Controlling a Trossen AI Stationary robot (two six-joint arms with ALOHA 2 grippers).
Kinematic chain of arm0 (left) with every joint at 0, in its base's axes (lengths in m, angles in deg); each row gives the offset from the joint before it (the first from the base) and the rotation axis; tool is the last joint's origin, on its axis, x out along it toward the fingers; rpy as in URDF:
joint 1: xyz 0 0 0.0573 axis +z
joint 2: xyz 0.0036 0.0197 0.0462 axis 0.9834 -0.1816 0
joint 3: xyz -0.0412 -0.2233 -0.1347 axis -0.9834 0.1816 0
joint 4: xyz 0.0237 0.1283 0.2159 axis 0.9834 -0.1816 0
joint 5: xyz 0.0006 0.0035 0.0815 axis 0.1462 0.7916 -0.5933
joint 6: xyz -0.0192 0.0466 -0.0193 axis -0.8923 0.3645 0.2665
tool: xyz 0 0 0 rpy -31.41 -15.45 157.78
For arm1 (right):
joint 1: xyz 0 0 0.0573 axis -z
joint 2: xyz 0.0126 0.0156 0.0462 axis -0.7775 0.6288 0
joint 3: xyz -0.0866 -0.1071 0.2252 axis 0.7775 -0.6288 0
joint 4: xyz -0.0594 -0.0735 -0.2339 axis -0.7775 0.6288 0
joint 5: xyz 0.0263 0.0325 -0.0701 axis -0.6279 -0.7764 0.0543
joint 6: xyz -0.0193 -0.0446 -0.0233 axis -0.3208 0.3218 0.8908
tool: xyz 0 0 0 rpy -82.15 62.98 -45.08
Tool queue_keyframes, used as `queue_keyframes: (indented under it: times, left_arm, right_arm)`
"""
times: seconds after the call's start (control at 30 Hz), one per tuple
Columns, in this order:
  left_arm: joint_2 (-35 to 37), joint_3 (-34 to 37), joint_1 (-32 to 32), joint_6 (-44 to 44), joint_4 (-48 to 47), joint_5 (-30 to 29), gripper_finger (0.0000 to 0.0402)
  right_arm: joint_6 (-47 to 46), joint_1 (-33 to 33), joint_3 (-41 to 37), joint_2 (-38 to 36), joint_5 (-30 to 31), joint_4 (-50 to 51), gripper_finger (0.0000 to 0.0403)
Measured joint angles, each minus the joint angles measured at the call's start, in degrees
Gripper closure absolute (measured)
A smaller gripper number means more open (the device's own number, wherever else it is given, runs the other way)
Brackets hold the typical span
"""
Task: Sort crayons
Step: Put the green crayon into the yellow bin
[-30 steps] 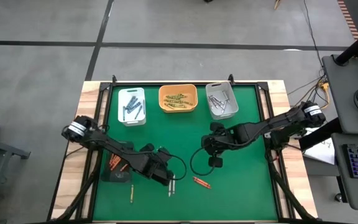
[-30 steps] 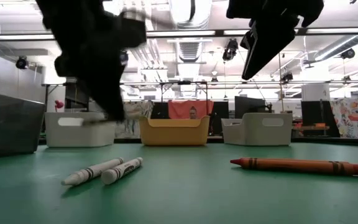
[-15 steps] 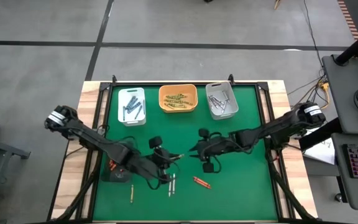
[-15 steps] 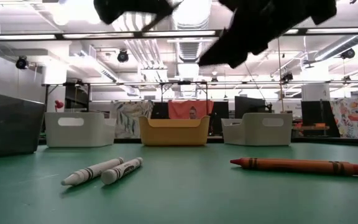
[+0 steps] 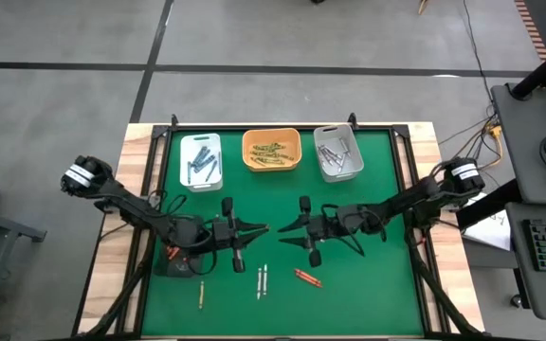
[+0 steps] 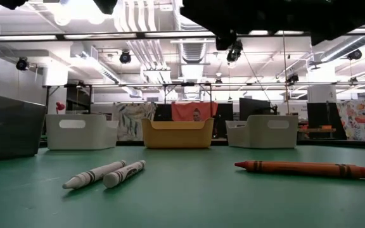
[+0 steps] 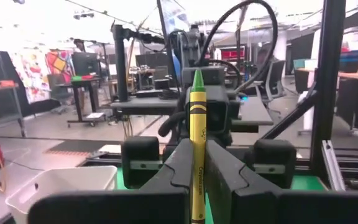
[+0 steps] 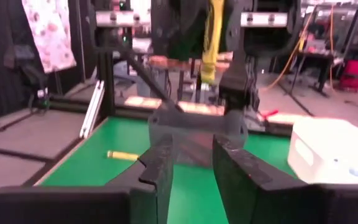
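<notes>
A yellow-green crayon [image 7: 197, 149] stands upright, pinched between the pressed-together fingers of the left tool [image 5: 257, 228], at the middle of the high view. Facing it, the right tool [image 5: 287, 234] hangs with fingers spread, gripping nothing. Below them on the green worktop [image 5: 368, 284] lie two white crayons [image 5: 262, 280] and two red-orange crayons [image 5: 308, 278].

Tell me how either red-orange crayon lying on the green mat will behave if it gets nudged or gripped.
Each red-orange crayon is a round stick lying flat, so a sideways nudge would probably roll it across the green mat. It looks thin and light. Its straight shape suggests it is stiff, though likely to snap if squeezed hard.
</notes>
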Motion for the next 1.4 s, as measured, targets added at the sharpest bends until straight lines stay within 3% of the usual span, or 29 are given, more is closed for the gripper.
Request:
queue_keyframes:
  times: [0.73, 0.9, 1.07, 1.17, 1.4]
  left_arm:
    - [-1.0, -1.4, 1.8, 2.0, 1.8, 0.1, 0.0402]
    - [-1.0, -1.4, 2.1, 2.0, 2.0, 0.1, 0.0402]
    - [-1.0, -1.4, 2.1, 1.9, 2.2, 0.1, 0.0401]
    - [-1.0, -1.4, 2.0, 1.5, 2.7, 0.5, 0.0387]
    - [0.5, -1.3, 2.0, 2.0, 2.6, 0.0, 0.0309]
  right_arm:
    - [3.2, 1.6, 9.8, 1.5, -0.3, 2.0, 0.0293]
    - [6.0, 1.9, 12.4, 1.6, 0.3, 7.5, 0.0294]
    - [7.4, 2.0, 14.1, 1.6, 0.6, 9.6, 0.0333]
    - [8.0, 2.1, 14.2, 1.6, 0.7, 9.7, 0.0379]
    - [5.8, 3.6, 15.2, 1.5, 0.7, 16.5, 0.0387]
